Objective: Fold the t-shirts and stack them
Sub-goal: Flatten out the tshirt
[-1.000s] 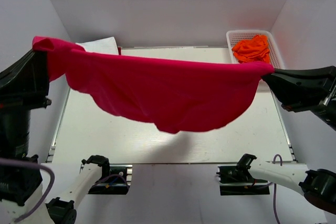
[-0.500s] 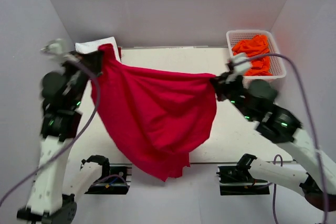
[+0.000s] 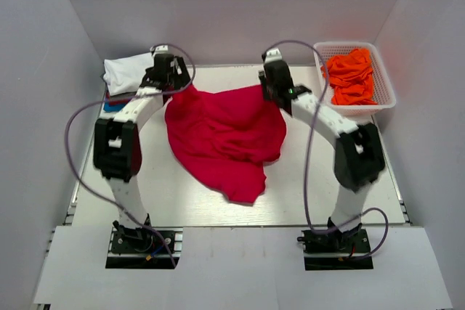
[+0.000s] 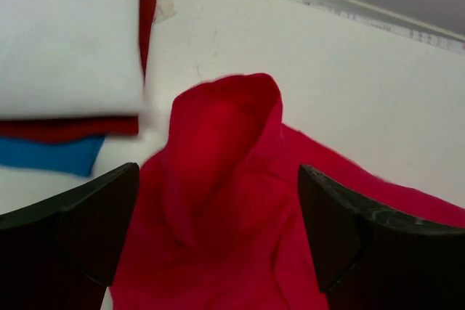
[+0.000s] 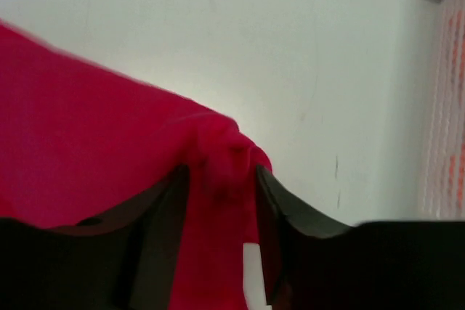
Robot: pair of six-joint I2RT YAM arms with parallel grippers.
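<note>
The crimson-red t-shirt (image 3: 221, 136) lies crumpled in the middle of the table. My left gripper (image 3: 168, 81) hangs over its far left corner, jaws wide open. In the left wrist view a raised fold of the shirt (image 4: 218, 128) lies loose between the fingers (image 4: 94, 223). My right gripper (image 3: 272, 91) is at the far right corner. Its jaws stand apart around a bunched ridge of the red cloth (image 5: 218, 150), with a small white strip (image 5: 251, 274) showing low between them. Folded t-shirts are stacked at the far left, white (image 3: 127, 72) on top, with dark red (image 4: 65, 130) and blue (image 4: 51, 156) beneath.
A white basket (image 3: 385, 81) at the far right corner holds orange t-shirts (image 3: 350, 74). White walls close in the table (image 3: 327, 179) on three sides. Both arms arch from their bases at the near edge to the far side.
Both arms swung the hanging red shirt down and away to the far side. It now lies on the table. Both grippers have opened from a shut grip on its corners.
</note>
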